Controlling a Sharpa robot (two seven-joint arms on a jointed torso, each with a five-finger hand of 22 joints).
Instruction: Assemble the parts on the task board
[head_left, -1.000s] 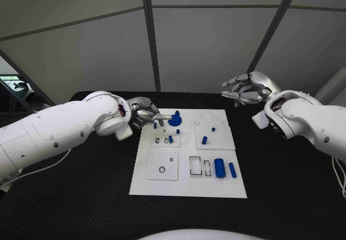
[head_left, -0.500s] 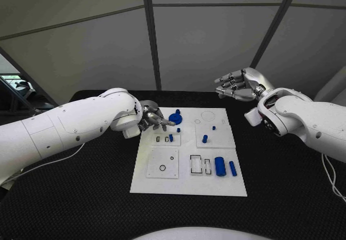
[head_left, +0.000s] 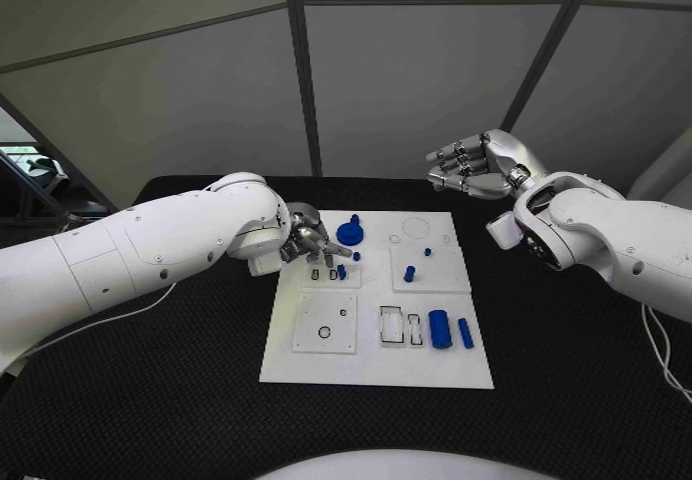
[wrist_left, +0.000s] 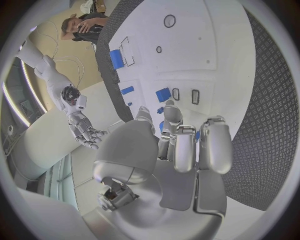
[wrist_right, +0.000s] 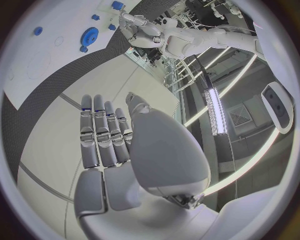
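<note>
Left hand (head_left: 309, 243) hangs low over the board's (head_left: 378, 372) far left corner, fingers curled downward among the small blue pegs (head_left: 340, 270) standing there; whether it has hold of one I cannot tell, since the fingers hide their own tips. From its wrist camera the fingers (wrist_left: 215, 145) point down at the white plate with blue pieces just beyond them. Right hand (head_left: 476, 166) is raised well off the table (head_left: 173, 400), past the board's far right corner, with fingers loosely apart and nothing in them; its wrist camera shows the fingers (wrist_right: 100, 132) lying straight, side by side.

On the board, a blue gear (head_left: 351, 235) sits near the far edge, just beside the left hand. Two more pegs (head_left: 410, 273) stand right of centre. Near the right edge lie a thick blue cylinder (head_left: 438, 329) and a thinner one (head_left: 464, 333), side by side.
</note>
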